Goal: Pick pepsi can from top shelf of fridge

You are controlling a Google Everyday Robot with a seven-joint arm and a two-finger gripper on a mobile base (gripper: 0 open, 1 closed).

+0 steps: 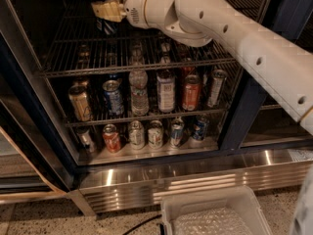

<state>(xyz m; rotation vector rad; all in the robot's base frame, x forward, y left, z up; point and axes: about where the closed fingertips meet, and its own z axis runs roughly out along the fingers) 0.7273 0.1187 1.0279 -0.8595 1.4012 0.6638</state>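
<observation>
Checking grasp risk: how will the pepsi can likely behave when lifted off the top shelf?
The can, with the claw at its middle, looks like rigid metal, so it is probably firm to hold. Its smooth round side may slip. Upright over the thin bars of the shelf, it could tip or roll if nudged.

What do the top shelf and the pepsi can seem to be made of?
The top shelf: thin grey wire bars, likely coated steel. The pepsi can: probably aluminium, with a shiny silver lid and printed blue side. The gripper is at the can, upper left.
</observation>
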